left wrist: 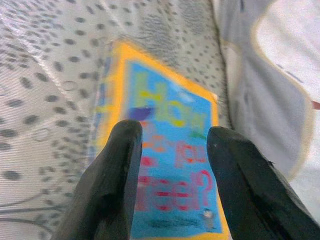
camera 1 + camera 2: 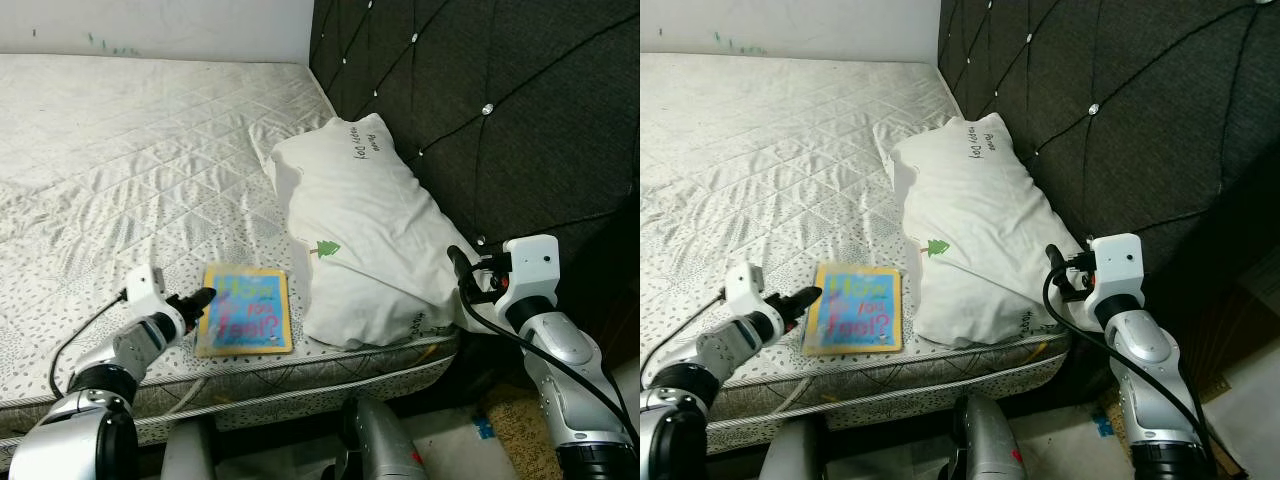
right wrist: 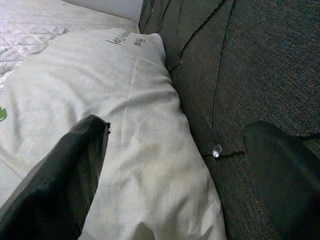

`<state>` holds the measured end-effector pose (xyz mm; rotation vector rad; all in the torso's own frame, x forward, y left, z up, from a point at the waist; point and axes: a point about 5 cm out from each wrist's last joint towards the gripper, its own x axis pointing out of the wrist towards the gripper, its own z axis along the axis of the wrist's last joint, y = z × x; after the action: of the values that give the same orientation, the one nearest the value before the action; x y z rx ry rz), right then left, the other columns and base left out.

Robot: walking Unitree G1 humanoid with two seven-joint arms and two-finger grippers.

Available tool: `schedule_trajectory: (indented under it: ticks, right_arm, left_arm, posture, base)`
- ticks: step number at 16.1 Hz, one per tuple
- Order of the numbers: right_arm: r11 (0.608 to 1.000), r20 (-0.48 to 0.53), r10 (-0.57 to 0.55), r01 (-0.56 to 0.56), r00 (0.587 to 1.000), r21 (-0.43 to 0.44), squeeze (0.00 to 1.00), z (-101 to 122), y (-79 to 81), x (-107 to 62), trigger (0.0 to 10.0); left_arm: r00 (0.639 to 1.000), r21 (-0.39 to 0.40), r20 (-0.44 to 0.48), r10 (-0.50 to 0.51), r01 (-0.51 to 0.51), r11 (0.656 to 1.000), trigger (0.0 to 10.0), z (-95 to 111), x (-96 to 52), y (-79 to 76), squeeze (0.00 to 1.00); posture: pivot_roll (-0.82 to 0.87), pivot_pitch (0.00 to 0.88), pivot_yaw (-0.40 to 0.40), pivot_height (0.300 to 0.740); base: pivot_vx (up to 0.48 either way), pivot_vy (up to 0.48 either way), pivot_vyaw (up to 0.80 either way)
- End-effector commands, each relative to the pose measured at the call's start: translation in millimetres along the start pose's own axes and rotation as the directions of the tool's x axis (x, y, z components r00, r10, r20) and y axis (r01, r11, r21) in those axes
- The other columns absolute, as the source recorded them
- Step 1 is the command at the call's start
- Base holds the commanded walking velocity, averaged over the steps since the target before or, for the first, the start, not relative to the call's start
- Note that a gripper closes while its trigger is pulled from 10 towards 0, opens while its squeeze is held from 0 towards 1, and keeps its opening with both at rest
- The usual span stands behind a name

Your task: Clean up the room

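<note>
Bedroom corner: bare quilted mattress (image 2: 120, 150) against a dark tufted headboard (image 2: 500, 110), white wall behind.

Largest loose item is the white pillow (image 2: 360, 240), lying along the headboard with its near end close to the mattress edge. Soft and light, I'd guess; it will sag if taken by one corner.

Next is the book (image 2: 245, 310): yellow border, blue cover, flat on the mattress near the front edge, just beside the pillow's near end. Looks like a thin children's book, light and fairly stiff. Lying flat there's little to grip from above, so I'd take it by the edge nearest me, one finger under and one over. The cover may be slick.

My left hand (image 2: 203, 299) is low over the mattress at the book's left edge, tips about at the border. Fingers (image 1: 112, 185) parted partway, gap a little over half the cover's width in the left wrist view, holding nothing. Can't tell if the tips touch the cover.

My right hand (image 2: 458, 262) is up at the pillow's near end by the headboard, fingers spread wide, empty; one sits over the pillow, the other over headboard fabric.
</note>
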<state>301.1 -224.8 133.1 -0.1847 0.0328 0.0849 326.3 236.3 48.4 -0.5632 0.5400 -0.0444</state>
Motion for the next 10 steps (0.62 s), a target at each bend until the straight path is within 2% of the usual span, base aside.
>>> schedule_trajectory:
  ticks: [1,4,9,10]
  right_arm:
    - [1.0,0.011,-0.006,0.006,1.0,-0.003,0.0,4.4,-3.0,0.4,10.0]
    - [1.0,0.015,-0.004,0.004,1.0,-0.004,0.0,4.8,-2.1,1.6,10.0]
    - [1.0,0.021,0.01,-0.01,1.0,0.011,0.0,4.8,4.9,6.2,10.0]
    - [0.999,0.026,0.024,-0.025,0.999,0.029,0.0,5.4,11.5,8.7,10.0]
  left_arm:
    - [1.0,0.016,0.001,0.018,-0.018,1.0,10.0,2.1,0.5,0.4,1.0]
    - [0.996,0.064,0.034,0.08,-0.082,0.995,10.0,7.5,-2.6,8.6,1.0]
    - [0.991,0.101,0.103,0.089,-0.099,0.99,10.0,8.2,-1.5,5.6,1.0]
    - [0.981,0.11,0.175,0.086,-0.107,0.988,10.0,8.6,-3.8,5.6,1.0]
  posture:
    - [-0.16,0.044,-0.135,0.584]
    - [-0.15,0.038,-0.134,0.584]
    - [-0.13,0.032,-0.133,0.584]
    - [-0.1,0.027,-0.132,0.584]
  base:
    - [0.0,0.0,0.0]
    - [0.0,0.0,0.0]
    - [0.0,0.0,0.0]
    - [0.0,0.0,0.0]
